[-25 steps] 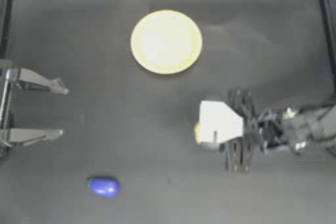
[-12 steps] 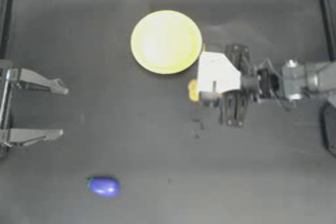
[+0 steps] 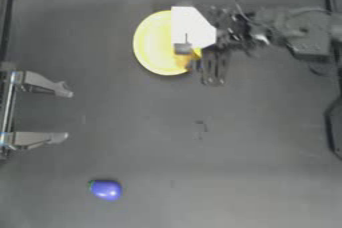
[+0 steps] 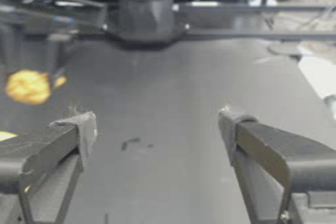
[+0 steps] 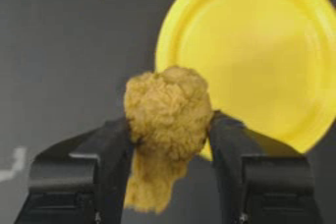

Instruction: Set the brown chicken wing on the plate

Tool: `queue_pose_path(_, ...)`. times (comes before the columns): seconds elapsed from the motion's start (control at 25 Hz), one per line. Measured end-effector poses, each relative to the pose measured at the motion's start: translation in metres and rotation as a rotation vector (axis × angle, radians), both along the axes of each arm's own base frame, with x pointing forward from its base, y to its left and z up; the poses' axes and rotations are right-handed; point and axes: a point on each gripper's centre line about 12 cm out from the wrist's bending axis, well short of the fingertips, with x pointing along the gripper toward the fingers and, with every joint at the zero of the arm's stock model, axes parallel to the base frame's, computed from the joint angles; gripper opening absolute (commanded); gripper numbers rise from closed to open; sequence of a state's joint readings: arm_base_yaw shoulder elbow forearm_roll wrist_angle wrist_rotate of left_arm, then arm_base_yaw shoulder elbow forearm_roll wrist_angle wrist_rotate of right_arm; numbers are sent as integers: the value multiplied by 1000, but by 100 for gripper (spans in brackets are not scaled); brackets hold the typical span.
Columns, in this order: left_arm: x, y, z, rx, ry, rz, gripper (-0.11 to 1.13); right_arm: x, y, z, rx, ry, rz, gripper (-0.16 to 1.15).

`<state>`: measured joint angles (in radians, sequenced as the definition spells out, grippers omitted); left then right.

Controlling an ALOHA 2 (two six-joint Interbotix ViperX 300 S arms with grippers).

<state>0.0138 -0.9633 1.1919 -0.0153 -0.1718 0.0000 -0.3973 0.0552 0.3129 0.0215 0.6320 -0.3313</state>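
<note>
The brown chicken wing [image 5: 167, 115], a lumpy yellow-tan piece, is pinched between my right gripper's [image 5: 169, 125] jaws. The pale yellow plate [image 5: 263, 61] lies just beyond it. From above, the right gripper [image 3: 192, 56] hangs over the right rim of the plate [image 3: 157, 44], and only a sliver of the wing [image 3: 195, 55] shows under the white wrist block. The left wrist view catches the wing [image 4: 27, 86] far off, held above the table. My left gripper [image 3: 65, 114] is parked at the left edge, open and empty, as the left wrist view [image 4: 154, 129] also shows.
A blue-purple toy eggplant [image 3: 105, 190] lies near the front left of the dark table. The right arm [image 3: 294, 29] stretches in from the upper right. The table's back rail [image 4: 197, 34] crosses the left wrist view.
My right gripper has carried the wing from the table's right-centre up and leftward to the plate's right rim. The left arm and the toy eggplant have not moved.
</note>
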Motion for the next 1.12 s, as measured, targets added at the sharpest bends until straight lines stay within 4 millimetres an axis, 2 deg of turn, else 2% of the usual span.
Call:
queue_pose_path(0.16,1,0,-2,0,8,2,103,12,-28,-10,13,18,1,21)
queue_pose_path(0.52,1,2,-2,-8,8,11,103,32,-70,-45,15,78,1,18)
queue_pose_path(0.8,1,3,-2,-9,7,14,103,44,-81,-59,34,98,17,18)
queue_pose_path(1.12,1,4,-2,-9,9,24,103,51,-80,-73,84,105,29,18)
